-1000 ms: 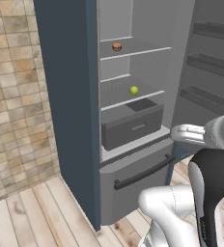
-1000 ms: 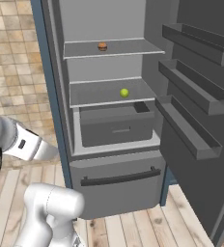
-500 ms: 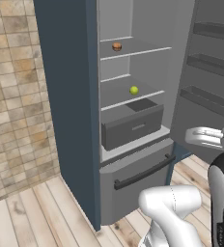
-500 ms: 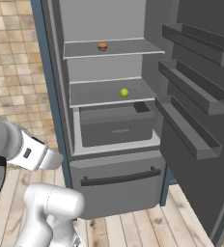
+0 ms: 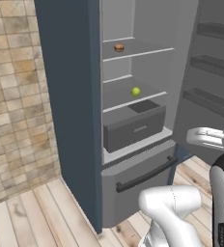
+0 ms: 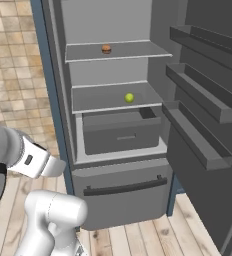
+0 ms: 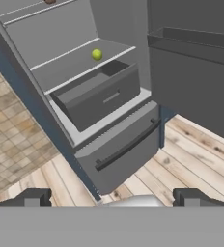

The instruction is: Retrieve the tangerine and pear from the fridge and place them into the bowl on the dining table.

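Tile wall (image 5: 17, 111) in beige and brown fills the left of the left base view, meeting a pale plank floor (image 5: 32, 217) below. Next to it stands the fridge (image 5: 68, 106), its dark blue side panel facing the camera and its upper compartment open. On the upper grey shelf (image 5: 143, 50) sits the tangerine (image 5: 119, 47), a small dull orange-brown ball near the left wall; on the shelf below rests the pear (image 5: 135, 91), bright yellow-green, well apart from the tangerine and about mid-shelf. Under the pear's shelf a grey drawer (image 5: 133, 129) is pulled partway out, and beneath that the lower freezer front (image 5: 138, 183) carries a dark bar handle (image 5: 145, 175). To the right hangs the open door (image 5: 213, 72) with its stacked dark bins. From the right base view the same order holds: tangerine (image 6: 106, 49) above, pear (image 6: 129, 98) below, drawer (image 6: 122, 131) beneath, door bins (image 6: 198, 95) swung out at right. In the hand view the pear (image 7: 97, 54) lies far ahead of the gripper (image 7: 112, 198), whose two dark fingertips (image 7: 32, 198) stand wide apart at the bottom edge, holding nothing and well short of the fridge.
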